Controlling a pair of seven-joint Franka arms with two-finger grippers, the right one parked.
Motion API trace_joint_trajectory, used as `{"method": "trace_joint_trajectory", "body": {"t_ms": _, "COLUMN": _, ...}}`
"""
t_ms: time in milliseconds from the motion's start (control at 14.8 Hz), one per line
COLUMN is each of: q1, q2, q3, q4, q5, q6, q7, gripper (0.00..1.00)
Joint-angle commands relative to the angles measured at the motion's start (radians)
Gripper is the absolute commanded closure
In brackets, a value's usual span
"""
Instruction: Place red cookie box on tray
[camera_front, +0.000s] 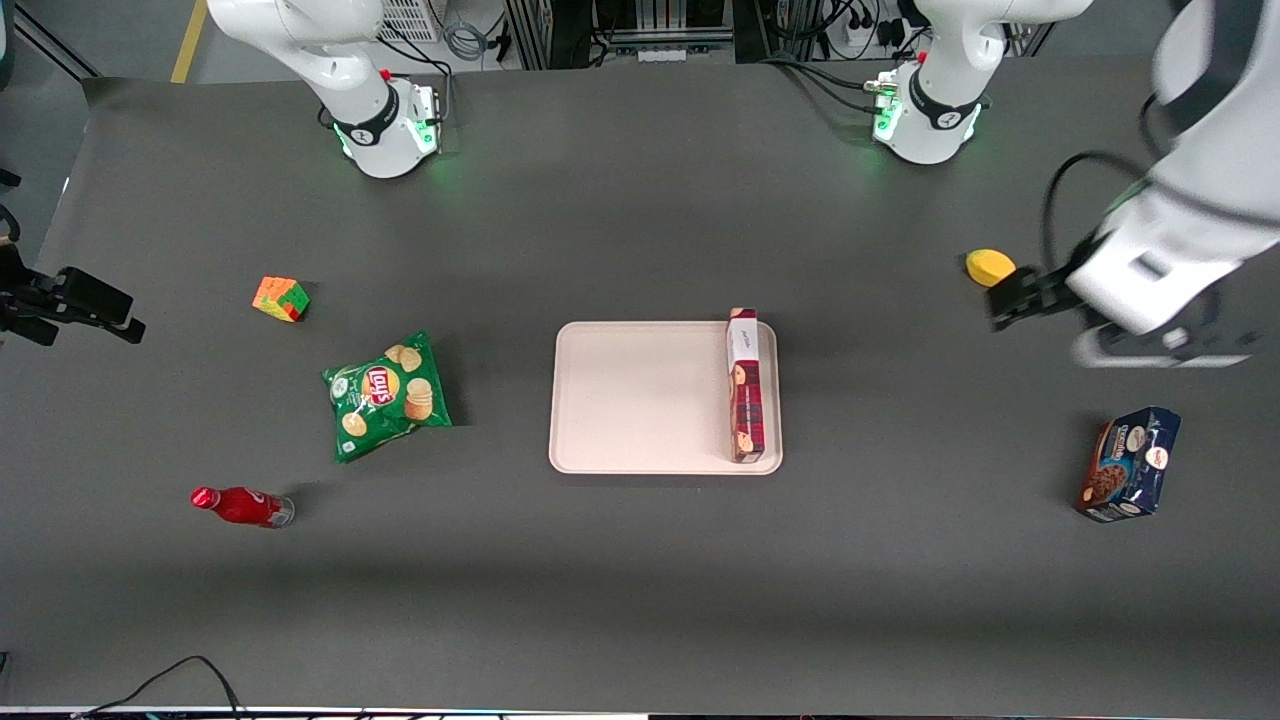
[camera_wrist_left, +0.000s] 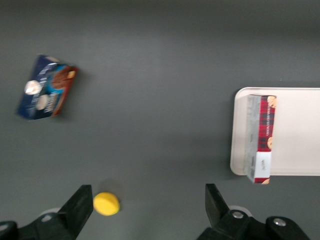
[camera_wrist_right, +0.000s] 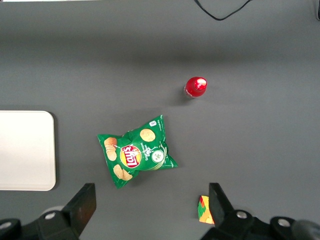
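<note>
The red cookie box (camera_front: 748, 395) (camera_wrist_left: 262, 137), a long dark-red tartan carton with a white end panel, lies on the pale pinkish tray (camera_front: 640, 400) (camera_wrist_left: 295, 130). It rests along the tray edge nearest the working arm's end of the table. My left gripper (camera_front: 1003, 300) (camera_wrist_left: 148, 195) hovers well away from the tray, toward the working arm's end, above bare table beside a yellow round object (camera_front: 990, 266) (camera_wrist_left: 106, 203). Its fingers are open with nothing between them.
A dark blue cookie box (camera_front: 1130, 463) (camera_wrist_left: 46, 86) stands nearer the front camera than the gripper. Toward the parked arm's end lie a green chips bag (camera_front: 387, 394), a red bottle (camera_front: 240, 506) and a coloured cube (camera_front: 281, 298).
</note>
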Motion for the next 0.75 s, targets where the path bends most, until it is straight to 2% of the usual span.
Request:
{"method": "trace_joint_trajectory", "body": {"t_ms": 0, "q1": -0.001, "q2": -0.072, "q3": 0.106, "q4": -0.015, "q5": -0.014, "q6": -0.030, "q7": 0.145, "gripper": 0.00}}
{"method": "trace_joint_trajectory", "body": {"t_ms": 203, "q1": -0.002, "q2": -0.097, "q3": 0.172, "q4": -0.012, "q5": -0.008, "q6": -0.056, "q7": 0.230, "gripper": 0.00}}
{"method": "trace_joint_trajectory", "body": {"t_ms": 339, "q1": -0.005, "q2": -0.110, "q3": 0.168, "q4": -0.014, "q5": 0.044, "q6": -0.056, "q7": 0.226, "gripper": 0.00}}
{"method": "trace_joint_trajectory", "body": {"t_ms": 678, "q1": -0.007, "q2": -0.115, "q3": 0.169, "q4": -0.021, "q5": 0.049, "q6": -0.056, "q7": 0.213, "gripper": 0.00}}
